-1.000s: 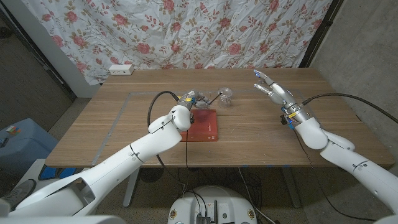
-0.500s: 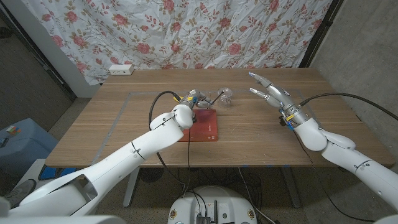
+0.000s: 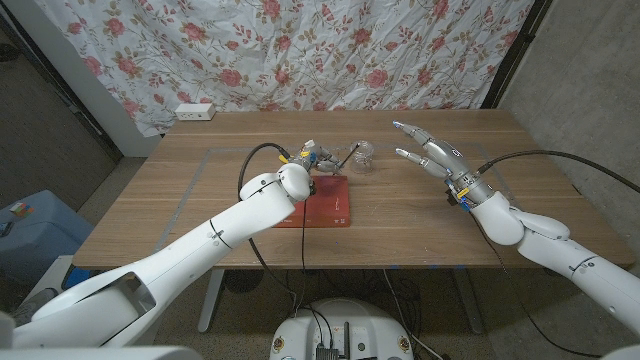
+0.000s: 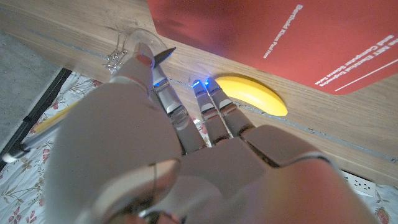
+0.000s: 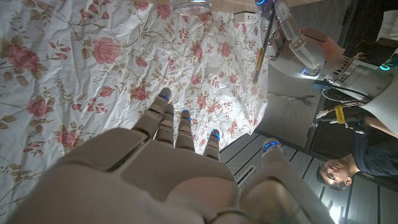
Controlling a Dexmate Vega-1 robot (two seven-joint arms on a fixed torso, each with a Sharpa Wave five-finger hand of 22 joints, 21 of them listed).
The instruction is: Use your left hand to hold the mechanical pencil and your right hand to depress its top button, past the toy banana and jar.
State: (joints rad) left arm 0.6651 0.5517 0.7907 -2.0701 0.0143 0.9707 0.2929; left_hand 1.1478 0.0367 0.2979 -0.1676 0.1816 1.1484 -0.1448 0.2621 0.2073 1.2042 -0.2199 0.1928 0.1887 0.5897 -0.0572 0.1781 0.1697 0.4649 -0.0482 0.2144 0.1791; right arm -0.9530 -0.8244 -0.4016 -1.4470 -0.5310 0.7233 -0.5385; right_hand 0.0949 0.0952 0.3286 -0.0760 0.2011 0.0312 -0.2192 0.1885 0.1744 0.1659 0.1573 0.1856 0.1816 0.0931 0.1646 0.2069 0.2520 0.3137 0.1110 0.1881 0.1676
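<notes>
left robot hand (image 3: 305,160) holding mechanical pencil (image 5: 263,45), right robot hand (image 3: 432,153) spread

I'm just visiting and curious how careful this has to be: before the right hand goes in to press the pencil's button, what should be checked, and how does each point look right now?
1. Left hand holds the mechanical pencil: ok; the right wrist view shows it gripped, one end sticking out.
2. Right hand free to press: ok, fingers spread, holding nothing.
3. Right hand at the button: not ok, it hovers well apart from the pencil.
4. Which end carries the button: cannot tell.
5. Jar out of the way: not ok, it stands between the two hands.
6. Toy banana clear: ok, it lies on the table beside the red book.
</notes>
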